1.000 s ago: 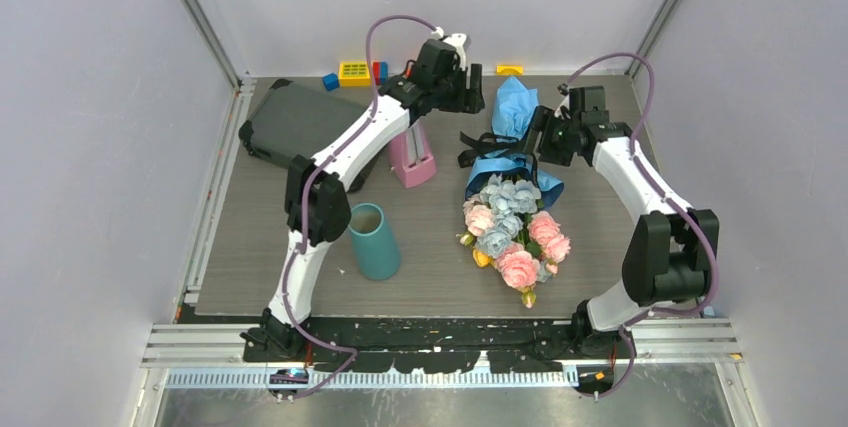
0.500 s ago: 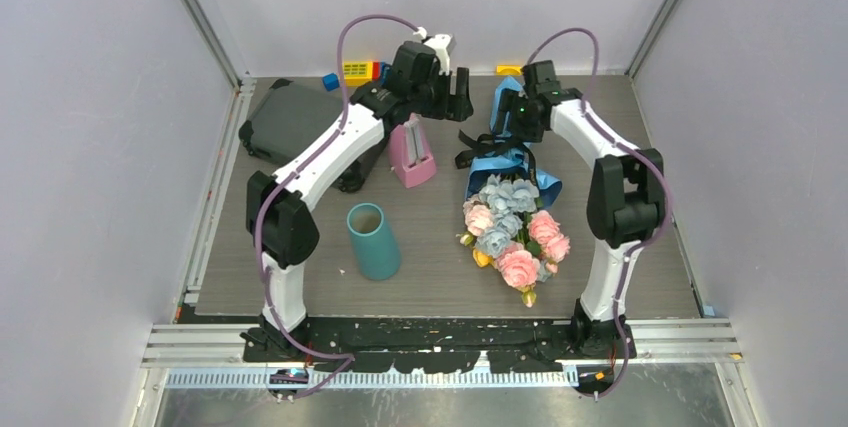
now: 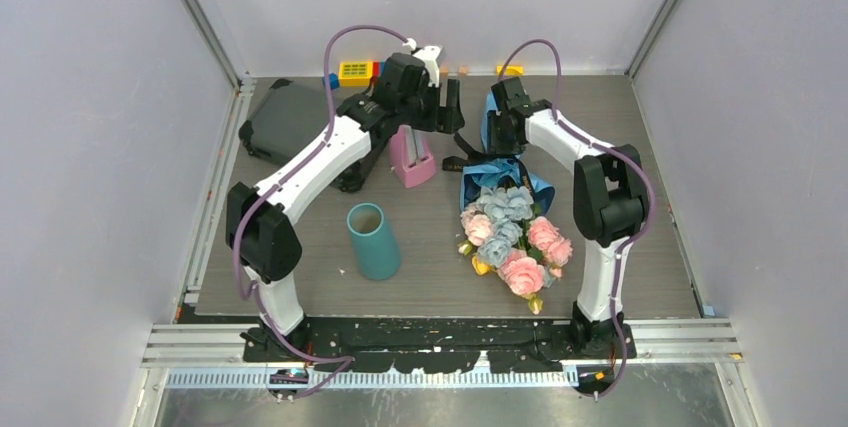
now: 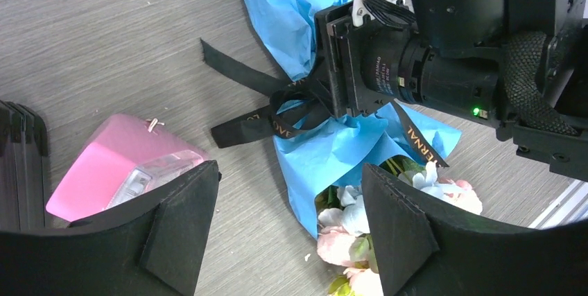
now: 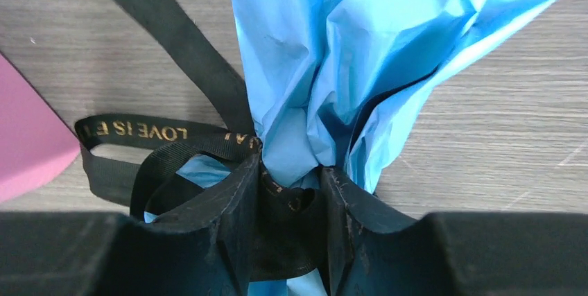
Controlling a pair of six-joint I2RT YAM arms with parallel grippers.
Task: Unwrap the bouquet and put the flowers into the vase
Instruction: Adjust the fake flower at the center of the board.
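A dark grey flat case (image 3: 290, 122) lies at the far left of the grey wood-grain table (image 3: 620, 127). To its right and nearer the front, the teal, slightly tapered cylinder vase (image 3: 372, 242) stands upright with its round mouth open. Behind it stands a pink pyramid-shaped metronome (image 3: 412, 157). Just right of that, the left gripper (image 4: 288, 202) hangs above the bouquet's tie with its jaws spread wide, gripping nothing. The bouquet of pink, pale blue and yellow artificial flowers (image 3: 510, 232) lies on the table right of the vase and apart from it. Its blooms point toward the near edge and its crumpled blue paper wrap (image 4: 298, 5) points to the back. The right gripper (image 5: 288, 230) pinches the black ribbon (image 4: 243, 74) tied around the wrap's neck.
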